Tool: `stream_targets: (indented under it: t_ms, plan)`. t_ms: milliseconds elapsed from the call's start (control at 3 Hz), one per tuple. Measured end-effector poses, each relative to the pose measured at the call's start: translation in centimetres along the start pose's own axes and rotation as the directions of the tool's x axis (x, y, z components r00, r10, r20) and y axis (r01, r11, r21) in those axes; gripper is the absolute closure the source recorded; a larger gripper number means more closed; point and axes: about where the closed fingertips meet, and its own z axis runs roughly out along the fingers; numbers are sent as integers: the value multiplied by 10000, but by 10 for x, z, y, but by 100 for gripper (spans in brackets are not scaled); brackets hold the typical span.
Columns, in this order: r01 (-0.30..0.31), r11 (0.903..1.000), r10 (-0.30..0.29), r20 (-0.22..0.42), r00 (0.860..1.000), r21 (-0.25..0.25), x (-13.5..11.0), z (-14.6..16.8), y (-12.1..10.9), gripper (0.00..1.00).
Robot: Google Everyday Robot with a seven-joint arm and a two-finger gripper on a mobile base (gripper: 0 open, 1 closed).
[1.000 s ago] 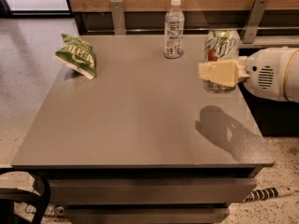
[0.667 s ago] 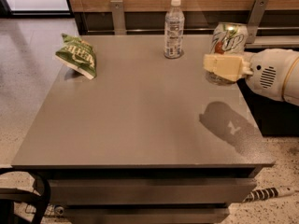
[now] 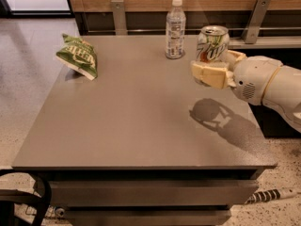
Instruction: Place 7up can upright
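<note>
The 7up can [image 3: 212,44] is silver-white with a green and red logo and a shiny top. It is held nearly upright in the air above the right side of the grey table [image 3: 136,121]. My gripper [image 3: 212,69] comes in from the right on a white arm and is shut on the can's lower part, with cream fingers [image 3: 209,74] around it. The can's shadow falls on the table below it.
A clear plastic bottle [image 3: 175,28] with a white cap stands at the table's back edge, just left of the can. A green snack bag [image 3: 78,56] lies at the back left. A wooden wall with metal brackets runs behind the table.
The gripper has moved the can sideways and turned it from tilted toward upright. The bottle and bag have not moved.
</note>
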Motion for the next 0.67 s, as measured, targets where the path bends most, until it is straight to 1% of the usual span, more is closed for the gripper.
stream_targets:
  t_ms: [333,667]
  plan:
    - [1670,9853,-1669,57,9860,-358,5,5,8,100]
    - [1670,9853,-1669,58,9860,-364,5,6,8,100]
